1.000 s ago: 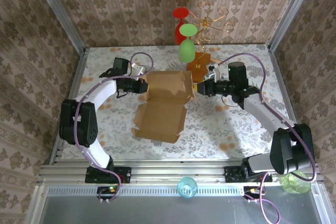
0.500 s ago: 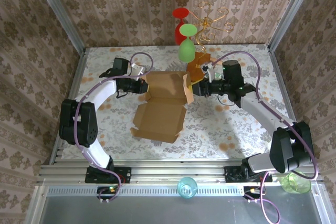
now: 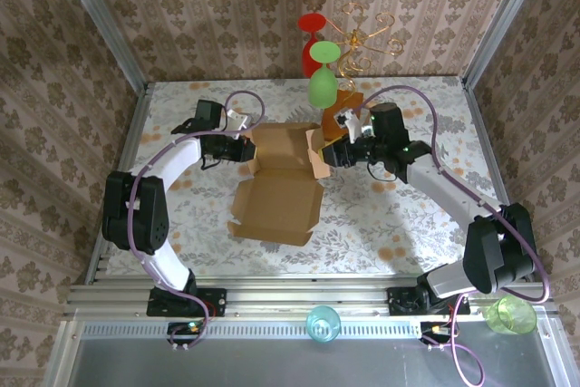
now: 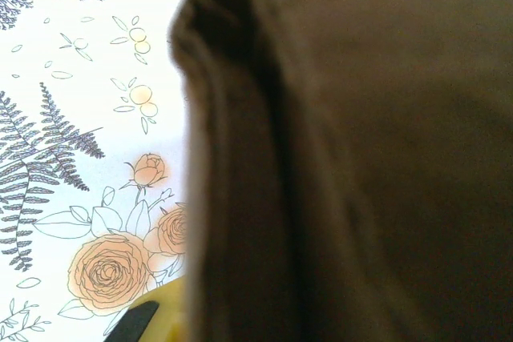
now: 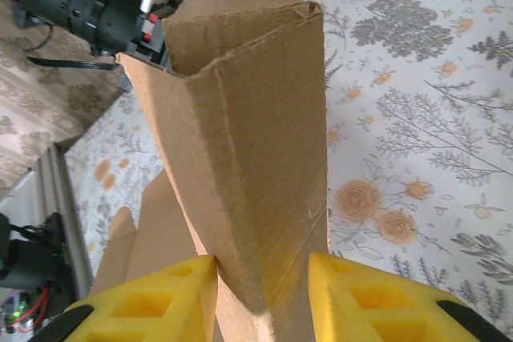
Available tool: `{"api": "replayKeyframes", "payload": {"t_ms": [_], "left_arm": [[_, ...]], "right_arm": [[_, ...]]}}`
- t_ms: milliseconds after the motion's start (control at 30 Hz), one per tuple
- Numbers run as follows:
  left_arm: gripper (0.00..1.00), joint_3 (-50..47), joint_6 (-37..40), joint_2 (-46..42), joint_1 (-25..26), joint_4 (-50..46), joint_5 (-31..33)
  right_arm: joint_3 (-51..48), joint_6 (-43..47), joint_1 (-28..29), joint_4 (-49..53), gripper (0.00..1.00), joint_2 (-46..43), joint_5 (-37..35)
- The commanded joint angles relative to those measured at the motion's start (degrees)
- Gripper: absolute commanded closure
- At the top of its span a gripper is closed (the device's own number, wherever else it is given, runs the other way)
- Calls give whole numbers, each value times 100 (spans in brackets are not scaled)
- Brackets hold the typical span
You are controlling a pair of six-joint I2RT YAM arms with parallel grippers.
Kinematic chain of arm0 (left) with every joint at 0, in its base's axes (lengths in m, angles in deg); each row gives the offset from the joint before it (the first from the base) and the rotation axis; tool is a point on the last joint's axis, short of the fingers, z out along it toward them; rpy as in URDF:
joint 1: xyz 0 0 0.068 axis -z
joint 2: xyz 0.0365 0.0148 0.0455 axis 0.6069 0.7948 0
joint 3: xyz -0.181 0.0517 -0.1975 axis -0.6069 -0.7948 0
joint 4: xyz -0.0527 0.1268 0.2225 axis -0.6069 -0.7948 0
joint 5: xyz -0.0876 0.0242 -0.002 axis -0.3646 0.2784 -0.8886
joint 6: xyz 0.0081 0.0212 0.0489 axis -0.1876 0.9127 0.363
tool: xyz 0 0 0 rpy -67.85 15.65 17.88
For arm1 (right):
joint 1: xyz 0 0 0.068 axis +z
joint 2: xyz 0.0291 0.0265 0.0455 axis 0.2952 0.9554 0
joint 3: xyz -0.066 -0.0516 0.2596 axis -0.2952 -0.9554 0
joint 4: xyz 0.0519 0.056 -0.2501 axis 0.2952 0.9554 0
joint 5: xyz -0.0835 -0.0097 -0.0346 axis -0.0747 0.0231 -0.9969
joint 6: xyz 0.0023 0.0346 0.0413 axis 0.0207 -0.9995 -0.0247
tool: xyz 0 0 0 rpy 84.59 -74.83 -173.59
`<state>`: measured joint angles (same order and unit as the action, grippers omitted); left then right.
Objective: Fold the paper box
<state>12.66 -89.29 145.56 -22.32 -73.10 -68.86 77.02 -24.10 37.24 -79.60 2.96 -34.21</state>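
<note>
The paper box (image 3: 276, 197) lies open in the middle of the table, its lid panel toward me and its side walls raised at the far end. My left gripper (image 3: 248, 149) is at the box's left wall, shut on it. In the left wrist view dark cardboard (image 4: 361, 158) sits right against the lens, with one yellow fingertip (image 4: 152, 322) beside it. My right gripper (image 3: 328, 153) is part open at the right wall. There the folded, upright cardboard wall (image 5: 240, 118) stands ahead of the right gripper's open fingers.
An orange-brown board (image 3: 343, 115) with a gold mark stands just behind the right gripper. A green glass (image 3: 322, 88) and a red glass (image 3: 313, 43) hang on a gold rack (image 3: 367, 38) at the back. A blue cup (image 3: 323, 324) and a green cup (image 3: 509, 314) sit beyond the near edge.
My right gripper has moved left, bringing the box's right wall in and upright; its fingers have parted a little. The left arm has stayed where it was.
</note>
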Motion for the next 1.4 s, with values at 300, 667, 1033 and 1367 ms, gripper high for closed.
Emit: {"api": "replayKeyframes", "payload": {"t_ms": [300, 667, 1033, 1367], "left_arm": [[100, 3, -76, -284, 82, -117, -39], [100, -4, -110, -321, 124, -140, -3], [100, 2, -133, -319, 164, -153, 31], [100, 66, -291, -319, 226, -225, 200]], "right_arm": [[541, 364, 435, 399, 63, 328, -1556], [898, 381, 852, 621, 61, 637, -2969], [1056, 245, 981, 684, 57, 767, -3772], [1415, -59, 1178, 1102, 77, 1032, -4736]]}}
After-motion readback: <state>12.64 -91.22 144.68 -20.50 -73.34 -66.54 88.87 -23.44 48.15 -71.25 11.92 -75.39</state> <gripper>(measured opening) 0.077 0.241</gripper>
